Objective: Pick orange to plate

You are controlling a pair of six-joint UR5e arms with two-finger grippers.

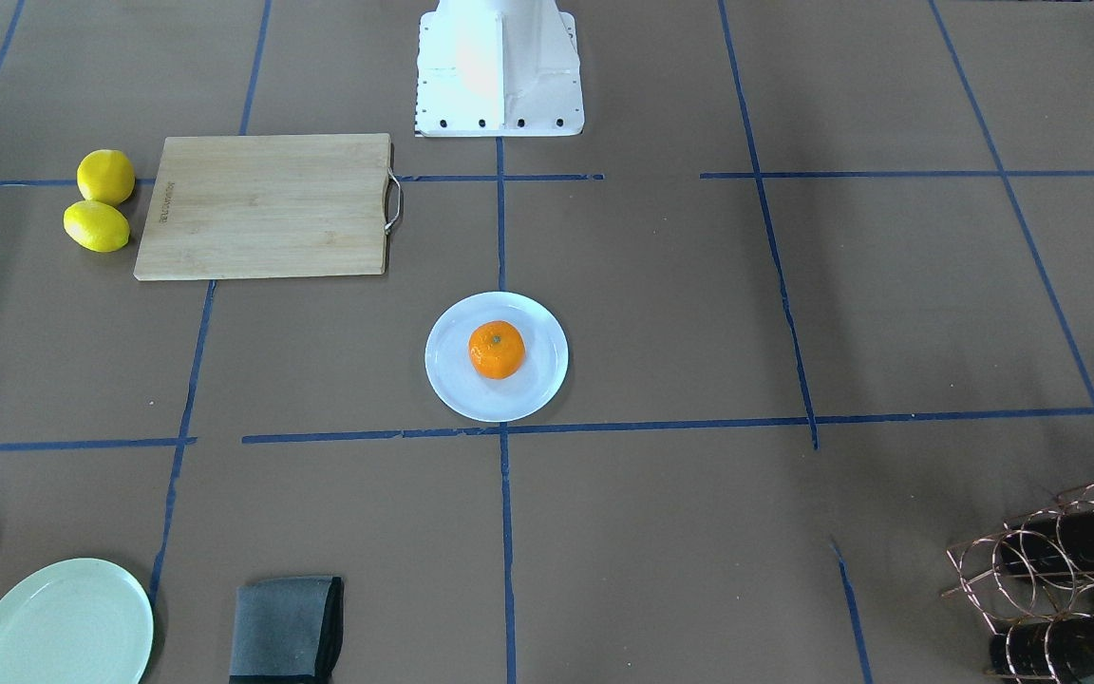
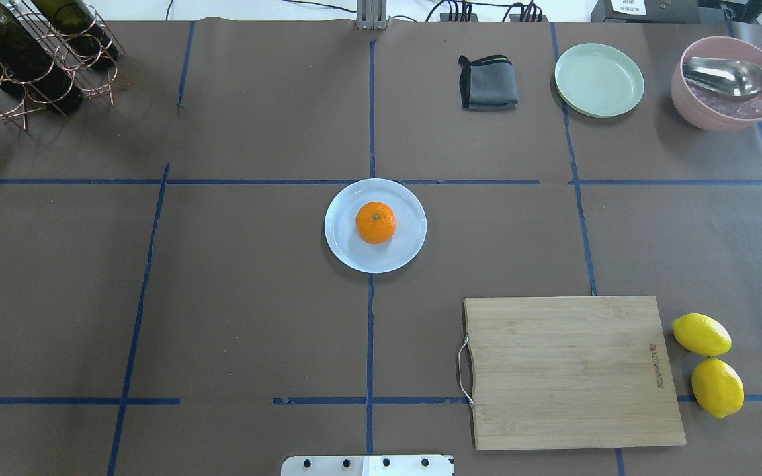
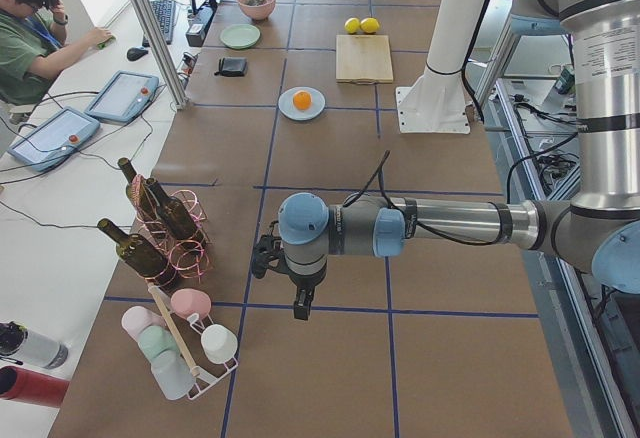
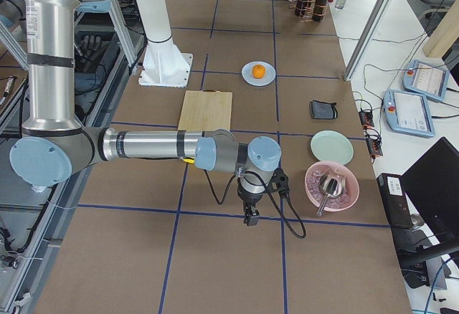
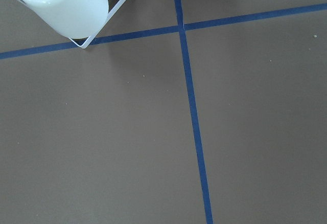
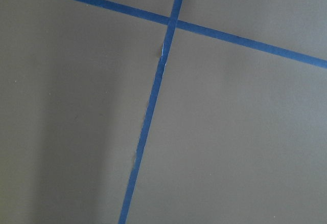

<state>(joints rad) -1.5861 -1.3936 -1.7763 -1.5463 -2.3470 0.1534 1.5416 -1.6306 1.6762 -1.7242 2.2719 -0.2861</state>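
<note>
The orange [image 2: 376, 222] sits in the middle of the pale bluish-white plate [image 2: 344, 250] at the table's centre, stem dot up. The front-facing view shows the same orange [image 1: 497, 349] on the plate [image 1: 447, 385]. No gripper is near it. My left gripper [image 3: 263, 256] hangs over the table's left end, far from the plate [image 3: 288, 109], and I cannot tell whether it is open or shut. My right gripper [image 4: 244, 205] hovers over the right end near the pink bowl, its state also unreadable. Both wrist views show brown table and blue tape, the left one also a white cup on its rack.
A wooden cutting board [image 2: 573, 370] lies near the robot's right, with two lemons [image 2: 708, 363] beside it. A grey cloth [image 2: 487, 82], green plate [image 2: 598, 79] and pink bowl with spoon [image 2: 725, 82] line the far right. A wine rack [image 2: 30, 53] stands far left, a cup rack [image 3: 185, 343] beyond it.
</note>
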